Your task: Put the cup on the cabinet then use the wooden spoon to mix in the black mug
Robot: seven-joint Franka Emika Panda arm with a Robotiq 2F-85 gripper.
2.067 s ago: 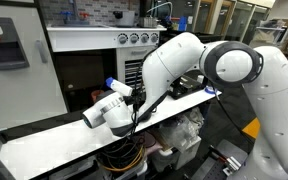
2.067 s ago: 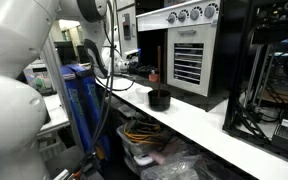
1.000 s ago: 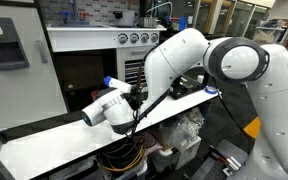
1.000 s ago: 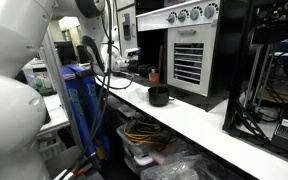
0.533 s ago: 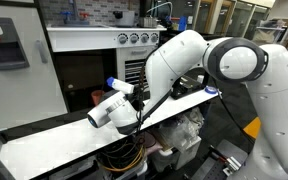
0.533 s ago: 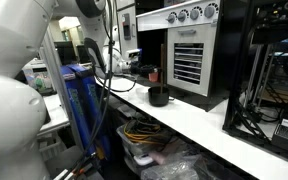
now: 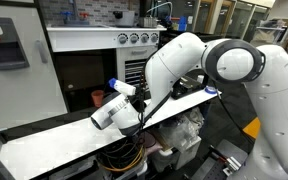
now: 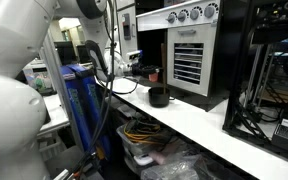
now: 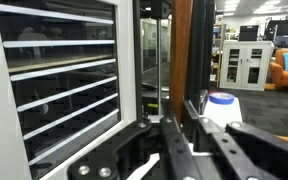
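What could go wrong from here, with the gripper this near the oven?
The gripper sits close to the oven's vent slats; a sideways move might scrape them. In an exterior view the cup appears just behind the wrist, so a swing could tip it. The black mug stands right before the cup and could get bumped too.

The mug [image 8: 159, 97] is a small dark shape in an exterior view, its handle at the side and a wooden stick upright in it. The cup [image 8: 154, 75] behind it is a reddish speck. The arm [image 7: 184, 65] hides the mug in an exterior view. In the wrist view the gripper [image 9: 182, 142] shows plainly at the bottom edge, its jaws nearly closed.
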